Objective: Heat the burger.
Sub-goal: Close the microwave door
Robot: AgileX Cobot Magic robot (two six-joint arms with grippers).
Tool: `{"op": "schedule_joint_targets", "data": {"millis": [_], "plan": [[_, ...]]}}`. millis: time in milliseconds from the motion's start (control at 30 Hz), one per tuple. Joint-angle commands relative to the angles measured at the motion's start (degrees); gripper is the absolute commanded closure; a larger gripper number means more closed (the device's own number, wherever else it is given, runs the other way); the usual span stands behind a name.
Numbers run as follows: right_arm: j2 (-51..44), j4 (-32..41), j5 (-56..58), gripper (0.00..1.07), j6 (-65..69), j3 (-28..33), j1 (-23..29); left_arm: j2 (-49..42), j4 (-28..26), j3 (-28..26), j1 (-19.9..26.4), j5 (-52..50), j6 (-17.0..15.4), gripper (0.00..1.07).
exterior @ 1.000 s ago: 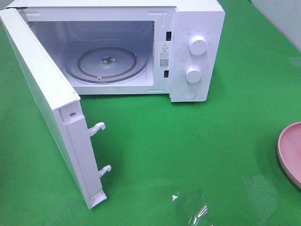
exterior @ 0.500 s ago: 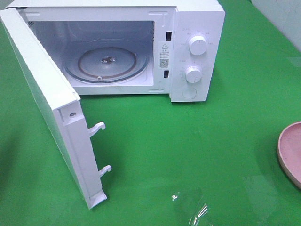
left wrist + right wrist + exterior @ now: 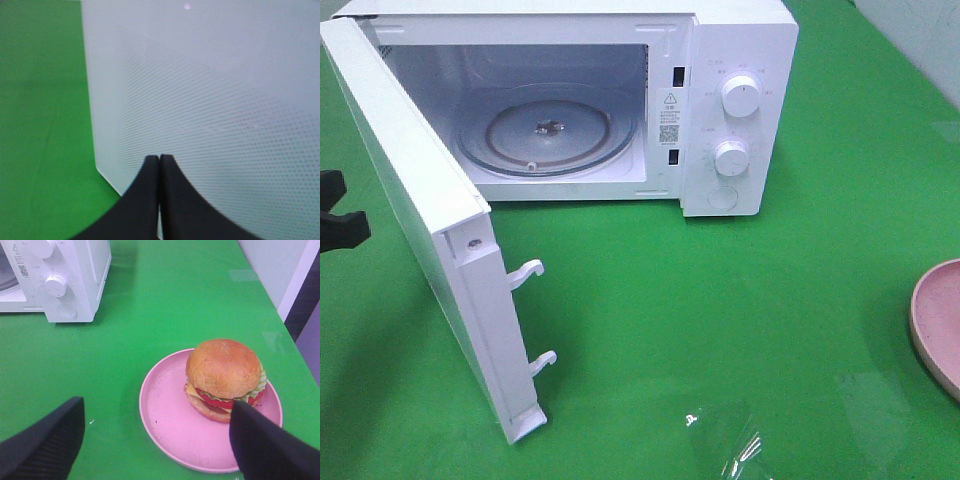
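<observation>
The burger [image 3: 224, 375], with a golden-brown bun, lettuce, cheese and tomato, sits on a round pink plate [image 3: 165, 430] in the right wrist view. My right gripper [image 3: 156, 407] hovers open just short of it, one dark finger on each side of the plate. The exterior high view shows only the plate's edge [image 3: 938, 320] at the far right, and the burger is out of that view. My left gripper [image 3: 159, 160] is shut, with nothing in it, close to the outer face of the microwave door [image 3: 220, 100]. It shows at the far left edge [image 3: 342, 215].
The white microwave [image 3: 735, 120] stands at the back with its door [image 3: 430, 230] swung wide open toward the front left. Its glass turntable [image 3: 548, 132] is bare. A clear shiny patch [image 3: 725, 445] lies near the table's front edge. The table's right edge runs past the plate.
My left gripper has come into the exterior high view at the far left, beside the outer face of the open door. Nothing else has moved.
</observation>
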Motion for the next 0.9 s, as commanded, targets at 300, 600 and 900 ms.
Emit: {"op": "schedule_joint_targets", "data": {"millis": [300,600,900], "plan": [[-1.49,0.06,-0.46,0.31,-0.34,0.11,-0.23,7.62,-6.25,-5.27,-9.05,-3.27,0.74,1.07],[-1.49,0.06,-0.46,0.31,-0.34,0.11,-0.23,13.69,-6.82,-12.95,-13.58,-3.15,0.74,1.07],[-1.49,0.06,-0.46,0.31,-0.34,0.11,-0.23,19.37,-9.91,-22.0,-16.33,-2.01,0.74,1.07]]}}
